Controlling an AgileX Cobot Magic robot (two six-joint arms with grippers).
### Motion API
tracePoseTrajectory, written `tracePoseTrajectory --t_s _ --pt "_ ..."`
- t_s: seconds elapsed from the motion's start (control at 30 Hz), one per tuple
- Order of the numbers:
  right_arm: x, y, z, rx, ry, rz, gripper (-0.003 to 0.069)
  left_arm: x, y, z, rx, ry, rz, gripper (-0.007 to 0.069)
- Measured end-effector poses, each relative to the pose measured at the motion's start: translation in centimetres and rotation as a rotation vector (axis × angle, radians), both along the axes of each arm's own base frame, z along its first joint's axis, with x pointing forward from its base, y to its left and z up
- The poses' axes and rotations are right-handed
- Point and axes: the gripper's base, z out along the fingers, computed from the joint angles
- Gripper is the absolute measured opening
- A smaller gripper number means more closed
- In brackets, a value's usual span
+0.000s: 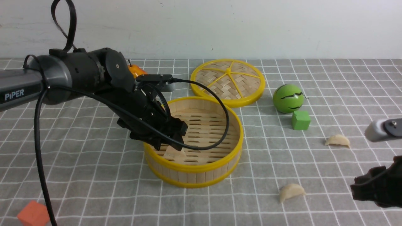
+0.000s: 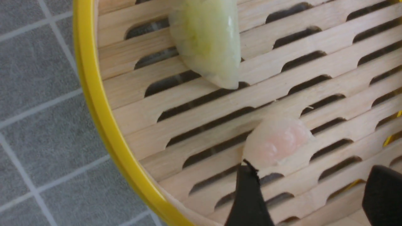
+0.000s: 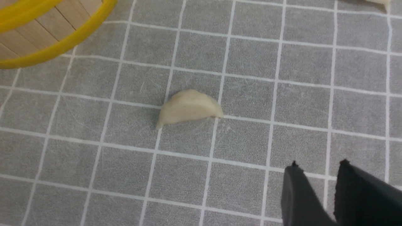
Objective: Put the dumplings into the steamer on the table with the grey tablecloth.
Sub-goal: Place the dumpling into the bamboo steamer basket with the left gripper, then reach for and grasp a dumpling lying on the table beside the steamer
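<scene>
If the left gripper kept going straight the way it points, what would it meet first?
Probably the slatted floor of the steamer, beside the pinkish dumpling; exact depth is unclear.

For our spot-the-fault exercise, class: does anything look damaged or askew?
The steamer's slotted floor has a small splinter sticking up beside the pinkish dumpling, roughening otherwise smooth wood. Nothing looks spilled.

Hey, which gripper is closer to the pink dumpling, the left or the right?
Left. The left gripper is right over the steamer, beside the pink dumpling; the right gripper is off over the tablecloth.
</scene>
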Motion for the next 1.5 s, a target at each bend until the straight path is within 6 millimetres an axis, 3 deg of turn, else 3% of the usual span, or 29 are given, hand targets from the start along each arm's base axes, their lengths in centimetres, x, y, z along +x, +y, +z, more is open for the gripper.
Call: tracePoseTrajectory --t_s 0.1,0.17,0.27,0.33,0.37,0.43,0.53,0.6,0.7,0.73,0.77,0.83,0.9,0.93,1.03,1.17,1.33,1.5 --pt "1.2 0.2 1.2 -0.015 0.035 -0.002 0.0335 -0.5 0.0 2.7 -0.022 0.015 0.02 0.0449" --pt "2.9 0.6 2.0 -0.027 0.083 -0.01 0.0421 -1.4 0.3 7.2 -0.055 -0.026 0.042 0.041" --pt "5.4 0.9 1.7 -0.058 0.124 -0.013 0.0492 -3.4 1.0 12.2 -0.076 -0.091 0.051 0.0345" --pt "8.0 0.7 0.7 -0.063 0.155 -0.044 0.0521 -6.0 2.1 16.1 -0.083 -0.157 0.051 0.0265" --pt "8.5 0.5 0.4 -0.062 0.16 -0.055 0.0523 -6.3 2.2 16.4 -0.083 -0.163 0.05 0.0256" --pt "12.2 -0.8 -1.5 -0.029 0.189 -0.157 0.0533 -9.8 3.7 19.5 -0.068 -0.22 0.045 0.0149" --pt "15.8 -2.8 -2.9 -0.003 0.193 -0.257 0.0531 -13.4 5.2 20.8 -0.044 -0.259 0.046 0.0037" --pt "17.9 -3.9 -4.2 -0.006 0.207 -0.288 0.0523 -15.4 6.2 20.3 -0.023 -0.265 0.051 -0.0014" --pt "20.5 -4.8 -5.4 -0.032 0.215 -0.275 0.0506 -18.8 7.6 19.0 0.001 -0.282 0.061 -0.0014" --pt "20.7 -4.8 -5.7 -0.036 0.222 -0.272 0.0506 -18.8 7.6 18.7 0.005 -0.273 0.061 -0.0014" --pt "21.6 -4.8 -6.2 -0.055 0.239 -0.248 0.05 -20.5 8.3 17.2 0.027 -0.258 0.062 -0.0014" --pt "22.5 -4.8 -6.6 -0.063 0.251 -0.23 0.0498 -22.0 9.0 16.0 0.046 -0.249 0.064 -0.0014" --pt "23.4 -4.7 -7.5 -0.07 0.278 -0.212 0.0498 -23.7 9.8 13.5 0.09 -0.209 0.064 -0.0014" --pt "23.5 -4.7 -7.6 -0.071 0.281 -0.211 0.0498 -23.9 9.9 13.3 0.094 -0.206 0.064 -0.0014" --pt "23.7 -4.6 -9.2 -0.069 0.367 -0.207 0.0482 -26.3 11.3 9.9 0.168 -0.176 0.063 -0.0014" --pt "23.3 -4.3 -9.1 -0.047 0.438 -0.19 0.0445 -28.3 12.4 7.2 0.219 -0.171 0.072 -0.0014" --pt "22.5 -3.5 -8.7 0.018 0.516 -0.127 0.0445 -29.2 13.3 6.2 0.222 -0.307 0.121 -0.0014" --pt "22.2 -2.7 -8.6 0.08 0.539 -0.049 0.0444 -29.4 13.7 6.6 0.173 -0.443 0.188 -0.0014"
